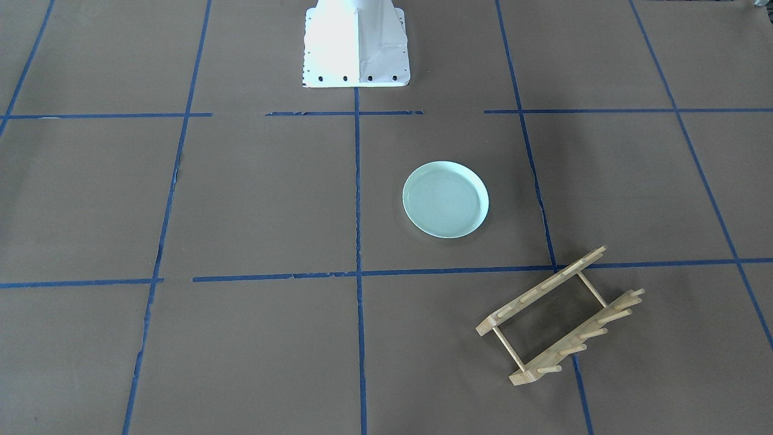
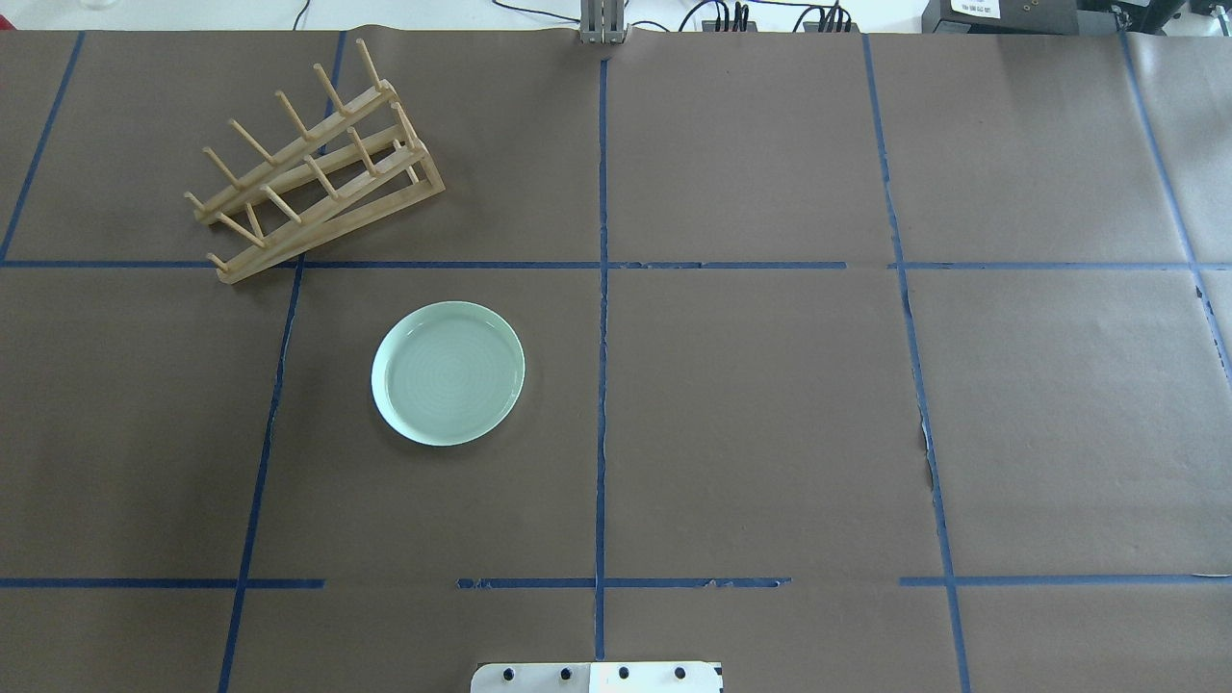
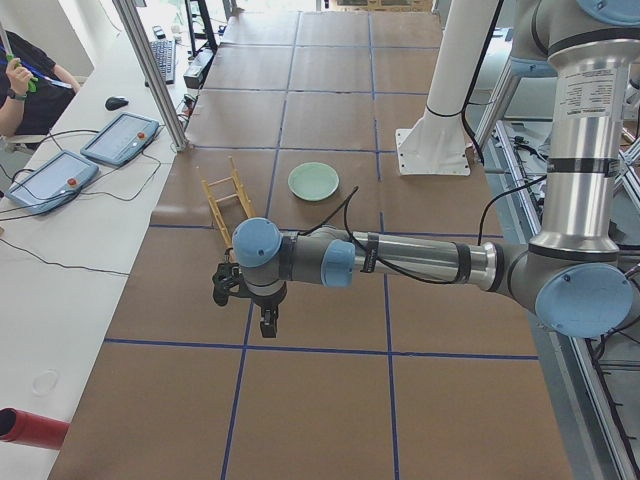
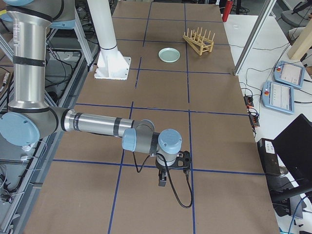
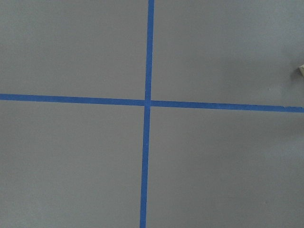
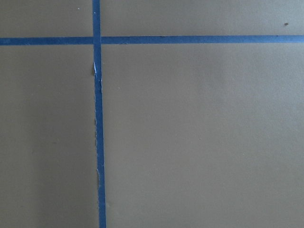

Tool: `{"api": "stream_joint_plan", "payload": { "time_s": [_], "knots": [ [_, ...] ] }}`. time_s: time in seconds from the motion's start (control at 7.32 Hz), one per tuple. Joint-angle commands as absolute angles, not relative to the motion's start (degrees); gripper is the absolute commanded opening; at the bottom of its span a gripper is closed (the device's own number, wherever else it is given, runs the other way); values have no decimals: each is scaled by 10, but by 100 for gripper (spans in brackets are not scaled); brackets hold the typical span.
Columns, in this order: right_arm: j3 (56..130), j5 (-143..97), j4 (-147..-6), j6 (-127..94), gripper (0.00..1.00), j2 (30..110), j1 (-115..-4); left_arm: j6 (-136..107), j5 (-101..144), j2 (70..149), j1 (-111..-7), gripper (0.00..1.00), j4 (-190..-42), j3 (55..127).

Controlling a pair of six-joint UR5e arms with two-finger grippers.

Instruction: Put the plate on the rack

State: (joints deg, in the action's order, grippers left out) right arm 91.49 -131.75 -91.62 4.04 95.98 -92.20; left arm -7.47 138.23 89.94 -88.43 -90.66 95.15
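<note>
Table (image 2: pixel 770 433): plate (image 2: pixel 449 373) face-up, rack (image 2: pixel 332 226) long axis diagonal; left pincer (image 3: pixel 268 324), right pincer (image 4: pixel 162 179) openness unclear.

Bright, even, diffuse light across all views; only faint, soft-edged shadows beside the plate (image 2: pixel 449 372) and inside the rack (image 1: pixel 558 317) on the brown counter (image 2: pixel 770 414). Hard glare on the white robot base (image 1: pixel 355 42) in the front-facing view, blown out to featureless white on its left half. Both wrist views soft and low in contrast, blue tape lines (image 5: pixel 147 102) still fairly crisp; cooler grey cast in the left wrist view, warmer in the right.
</note>
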Motion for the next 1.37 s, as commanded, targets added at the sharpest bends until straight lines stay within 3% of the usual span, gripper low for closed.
{"api": "stream_joint_plan", "payload": {
  "time_s": [0.0,0.68,1.23],
  "knots": [
    [914,-1317,-916,40,100,960,-922,-74,1382,900,-886,100,-906,962],
    [914,-1317,-917,40,100,960,-922,-152,1308,1013,-880,100,-867,1022],
    [915,-1317,-916,40,100,960,-922,-367,1304,1094,-723,100,-804,1133]
  ]
}}
